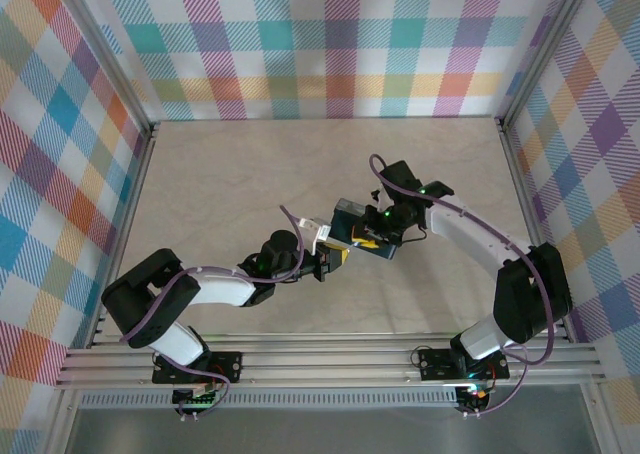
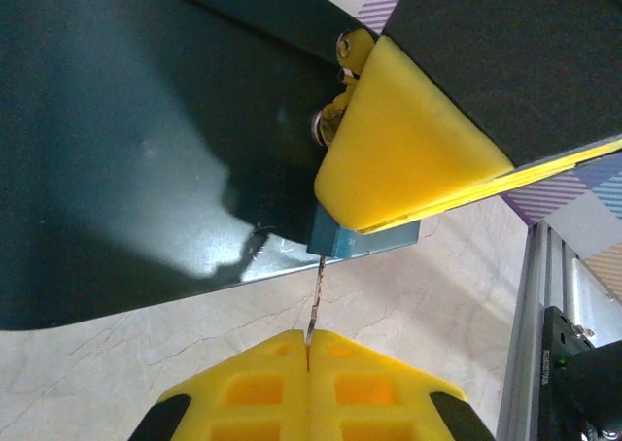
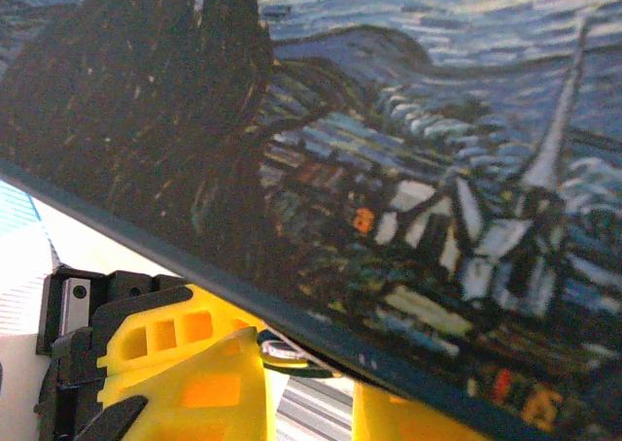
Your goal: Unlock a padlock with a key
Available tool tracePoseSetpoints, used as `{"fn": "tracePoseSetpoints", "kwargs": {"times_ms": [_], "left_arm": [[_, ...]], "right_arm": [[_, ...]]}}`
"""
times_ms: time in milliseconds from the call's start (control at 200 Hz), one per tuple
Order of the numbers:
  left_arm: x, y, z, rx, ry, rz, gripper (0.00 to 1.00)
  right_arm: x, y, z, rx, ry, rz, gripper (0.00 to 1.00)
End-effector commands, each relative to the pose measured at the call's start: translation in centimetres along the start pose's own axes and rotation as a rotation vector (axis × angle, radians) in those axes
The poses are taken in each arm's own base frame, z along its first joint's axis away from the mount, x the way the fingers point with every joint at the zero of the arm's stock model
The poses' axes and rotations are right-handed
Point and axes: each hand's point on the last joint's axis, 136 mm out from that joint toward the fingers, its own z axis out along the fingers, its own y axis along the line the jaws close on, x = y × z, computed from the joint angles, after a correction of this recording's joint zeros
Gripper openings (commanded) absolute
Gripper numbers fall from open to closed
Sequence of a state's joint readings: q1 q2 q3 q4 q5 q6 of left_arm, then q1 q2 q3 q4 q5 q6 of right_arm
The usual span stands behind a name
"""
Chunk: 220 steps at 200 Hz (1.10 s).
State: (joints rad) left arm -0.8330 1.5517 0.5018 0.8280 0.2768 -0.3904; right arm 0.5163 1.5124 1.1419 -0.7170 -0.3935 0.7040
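In the left wrist view my left gripper (image 2: 309, 336) is shut on the thin grey key (image 2: 314, 300). The key's tip goes up into the underside of the small blue padlock (image 2: 335, 239). A yellow finger (image 2: 408, 154) of my right gripper presses on the padlock from above, and the padlock hangs at the edge of the dark tin (image 2: 146, 140). From above, the left gripper (image 1: 333, 258) and right gripper (image 1: 372, 239) meet at the tin (image 1: 352, 217). In the right wrist view the right gripper (image 3: 309, 378) reaches under the painted tin (image 3: 389, 140), beside a silvery shackle loop (image 3: 292, 349); the padlock body is hidden.
The tin is held off the marbled table (image 1: 230, 184). Aluminium rails (image 1: 330, 359) run along the near edge, and another rail (image 2: 544, 324) stands at the right in the left wrist view. Checked fabric walls (image 1: 320, 44) enclose the table.
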Motion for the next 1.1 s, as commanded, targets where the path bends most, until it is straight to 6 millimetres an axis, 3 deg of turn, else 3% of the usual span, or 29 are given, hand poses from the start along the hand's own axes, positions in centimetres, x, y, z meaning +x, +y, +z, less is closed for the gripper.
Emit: {"fn": "tracePoseSetpoints", "kwargs": {"times_ms": [0,560,1095], "left_arm": [[-0.7,-0.7,0.1,0.023,-0.044,0.003,0.00],[-1.3,-1.2,0.5,0.072,-0.075,-0.038,0.00],[0.4,-0.6,0.5,0.076,-0.046,-0.064,0.00]], "right_arm": [[0.1,1.4,-0.8,-0.069,-0.010,-0.009,0.00],[0.4,0.8,-0.6,-0.068,-0.004,0.000,0.00],[-0.5,1.3,-1.1,-0.103,-0.028,0.020,0.00]]}}
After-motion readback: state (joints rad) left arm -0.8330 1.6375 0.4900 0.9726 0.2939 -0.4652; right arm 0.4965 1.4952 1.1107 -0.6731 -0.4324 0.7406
